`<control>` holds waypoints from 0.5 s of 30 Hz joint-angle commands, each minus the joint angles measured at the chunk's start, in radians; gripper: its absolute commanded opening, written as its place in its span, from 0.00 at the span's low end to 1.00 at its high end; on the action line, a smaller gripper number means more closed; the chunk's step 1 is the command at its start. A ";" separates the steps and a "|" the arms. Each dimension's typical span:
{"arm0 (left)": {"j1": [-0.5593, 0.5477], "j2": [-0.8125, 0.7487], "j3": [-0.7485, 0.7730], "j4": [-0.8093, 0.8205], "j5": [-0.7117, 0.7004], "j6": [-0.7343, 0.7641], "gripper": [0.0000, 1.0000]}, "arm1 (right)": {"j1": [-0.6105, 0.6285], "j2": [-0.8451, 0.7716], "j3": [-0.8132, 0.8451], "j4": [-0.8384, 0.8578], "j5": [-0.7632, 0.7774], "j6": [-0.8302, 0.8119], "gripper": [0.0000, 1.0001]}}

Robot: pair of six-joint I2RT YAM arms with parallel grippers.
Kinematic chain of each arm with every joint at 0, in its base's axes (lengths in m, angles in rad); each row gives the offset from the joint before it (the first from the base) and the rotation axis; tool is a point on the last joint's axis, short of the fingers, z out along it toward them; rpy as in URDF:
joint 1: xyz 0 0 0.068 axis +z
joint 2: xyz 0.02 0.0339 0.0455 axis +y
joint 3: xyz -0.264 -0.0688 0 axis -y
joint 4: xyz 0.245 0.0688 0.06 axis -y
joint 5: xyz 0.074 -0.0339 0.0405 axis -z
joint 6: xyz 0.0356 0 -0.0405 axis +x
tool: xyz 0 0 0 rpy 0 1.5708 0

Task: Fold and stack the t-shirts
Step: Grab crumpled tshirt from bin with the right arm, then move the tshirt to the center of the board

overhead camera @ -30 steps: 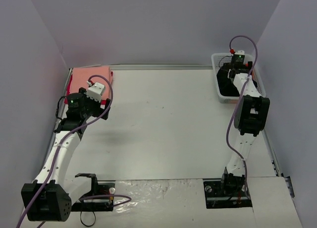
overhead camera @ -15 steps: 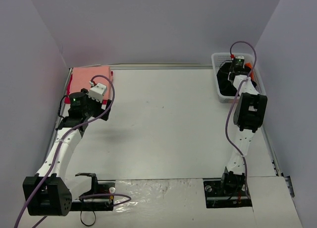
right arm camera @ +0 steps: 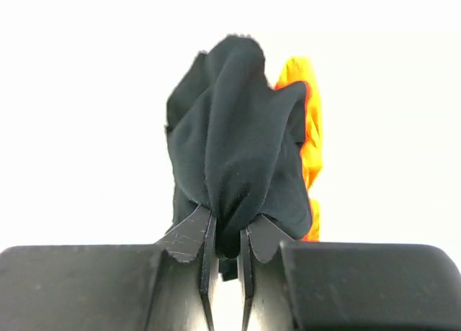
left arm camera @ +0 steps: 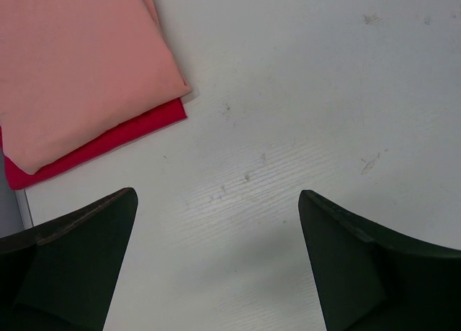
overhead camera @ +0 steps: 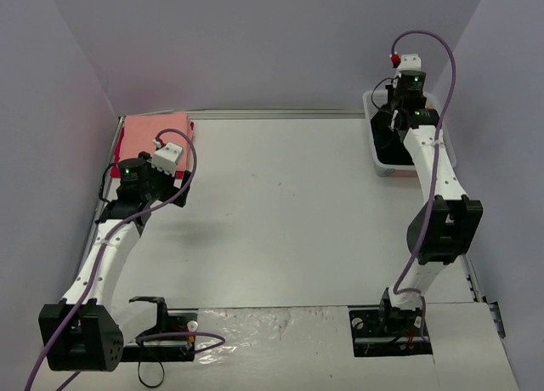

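Observation:
A salmon-pink t-shirt (left arm camera: 72, 65) lies folded on a folded red t-shirt (left arm camera: 108, 144) at the table's far left corner, where the pink t-shirt (overhead camera: 157, 123) also shows from above. My left gripper (left arm camera: 216, 259) hangs open just right of this stack, over bare table, holding nothing. Over the white basket (overhead camera: 374, 160) at the far right, my right gripper (right arm camera: 227, 234) is shut on a bunch of the black t-shirt (right arm camera: 230, 144). The shirt hangs from the jaws. An orange t-shirt (right arm camera: 311, 144) shows behind the black one. More black cloth (overhead camera: 393, 146) fills the basket.
Grey walls close in the table on the left, back and right. A metal rail (overhead camera: 469, 272) runs along the right edge. The arm bases and a loose cable (overhead camera: 183, 340) sit at the near edge.
My right gripper closed on the black t-shirt in the basket and rose with it, its elbow swinging toward the near right. The left arm shifted slightly and stays open.

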 commanded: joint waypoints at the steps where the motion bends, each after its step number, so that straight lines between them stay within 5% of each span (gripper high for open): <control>1: 0.007 -0.035 0.020 0.006 0.011 0.016 0.94 | 0.048 -0.114 0.048 -0.037 -0.012 0.010 0.00; 7: 0.010 -0.069 0.013 0.016 -0.001 0.018 0.94 | 0.134 -0.185 0.229 -0.154 -0.255 0.008 0.00; 15: 0.023 -0.098 0.013 0.020 0.002 0.007 0.94 | 0.392 -0.265 0.284 -0.259 -0.374 -0.068 0.00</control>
